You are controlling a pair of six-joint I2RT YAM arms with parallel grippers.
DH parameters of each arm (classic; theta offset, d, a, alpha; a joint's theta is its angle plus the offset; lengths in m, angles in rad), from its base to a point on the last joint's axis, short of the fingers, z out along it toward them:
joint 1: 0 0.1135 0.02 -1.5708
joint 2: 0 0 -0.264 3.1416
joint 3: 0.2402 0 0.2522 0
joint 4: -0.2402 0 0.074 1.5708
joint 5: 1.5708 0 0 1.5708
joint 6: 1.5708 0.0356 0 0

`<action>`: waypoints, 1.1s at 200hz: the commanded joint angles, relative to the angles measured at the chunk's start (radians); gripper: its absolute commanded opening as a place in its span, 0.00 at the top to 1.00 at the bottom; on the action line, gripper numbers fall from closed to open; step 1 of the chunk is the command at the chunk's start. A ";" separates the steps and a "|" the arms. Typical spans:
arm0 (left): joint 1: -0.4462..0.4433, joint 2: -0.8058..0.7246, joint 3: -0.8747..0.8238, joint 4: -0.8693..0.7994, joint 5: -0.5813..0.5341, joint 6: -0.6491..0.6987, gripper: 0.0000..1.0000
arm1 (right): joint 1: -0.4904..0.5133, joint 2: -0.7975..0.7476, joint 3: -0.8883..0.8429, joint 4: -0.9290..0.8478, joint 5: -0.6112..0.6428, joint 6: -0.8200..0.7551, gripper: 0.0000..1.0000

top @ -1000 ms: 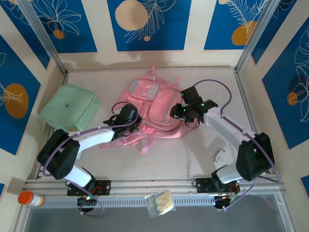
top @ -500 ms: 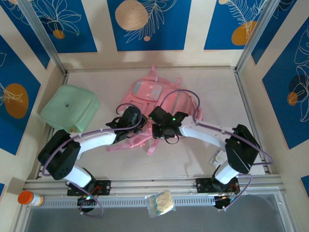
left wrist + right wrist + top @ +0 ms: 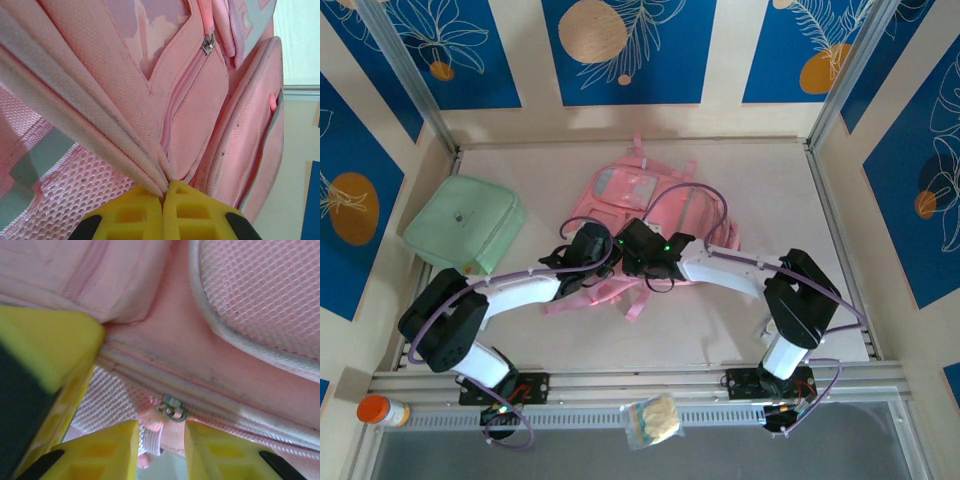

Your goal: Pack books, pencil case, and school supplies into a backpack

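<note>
At the near edge of the backpack point(image 3: 650, 200), the left gripper point(image 3: 163, 192) clamps its limp fabric; the right gripper point(image 3: 161, 440), jaws apart, straddles the small zip pull point(image 3: 172, 410), the best hold, seemingly not yet gripped.

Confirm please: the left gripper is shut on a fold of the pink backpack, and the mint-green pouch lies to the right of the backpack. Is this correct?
Not quite. The mint-green pouch lies to the left of the backpack, not to its right; the top external view shows this. The rest holds: the left gripper is shut on a fold of the pink backpack.
</note>
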 commanded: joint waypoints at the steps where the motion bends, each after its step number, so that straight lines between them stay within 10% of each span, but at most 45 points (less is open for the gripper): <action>1: -0.023 -0.001 -0.004 0.118 0.058 -0.009 1.00 | -0.011 0.043 0.011 0.051 0.025 0.045 0.70; 220: -0.019 -0.053 0.025 0.026 0.006 0.089 1.00 | -0.037 0.058 0.052 -0.022 0.068 -0.167 0.89</action>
